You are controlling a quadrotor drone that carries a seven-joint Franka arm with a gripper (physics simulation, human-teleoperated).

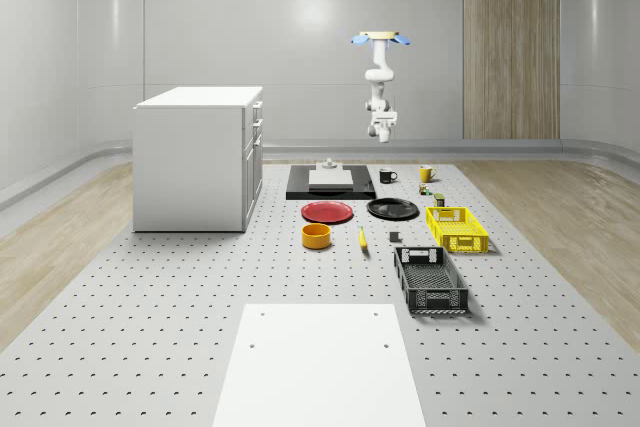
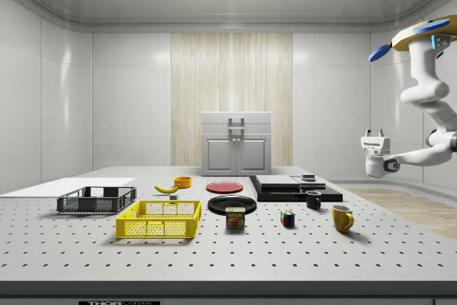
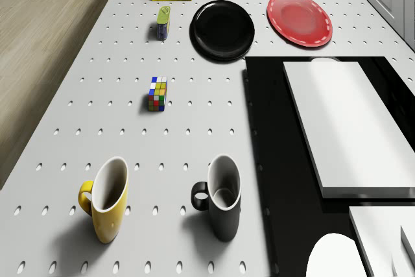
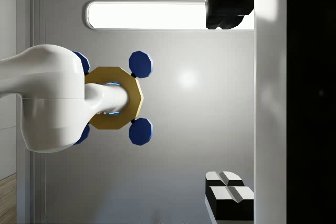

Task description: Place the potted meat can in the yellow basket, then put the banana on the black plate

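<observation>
The drone (image 1: 380, 38) hovers high above the far edge of the bench (image 1: 180, 327), beyond the black mug (image 1: 386, 176) and yellow mug (image 1: 425, 173). Its arm hangs down and folds back so the hand (image 2: 374, 136) points upward, well clear of everything. In the wrist view the two fingertips (image 4: 228, 192) stand far apart with nothing between them, so the hand is wide open and holds nothing.

The potted meat can (image 2: 235, 218) stands upright on the bench just beside the yellow basket (image 2: 160, 219), on the side view's right of it, not touching. The banana (image 2: 166, 188) lies flat on the bench near the orange bowl (image 2: 183, 181), beyond the basket. The black plate (image 2: 232, 204) sits bare between the can and the red plate (image 2: 224, 186). A Rubik's cube (image 2: 287, 218) rests between the can and the yellow mug. A black crate (image 2: 96, 200) lies on the side view's left of the yellow basket, and a white cabinet (image 1: 200, 157) stands on the bench's far side
</observation>
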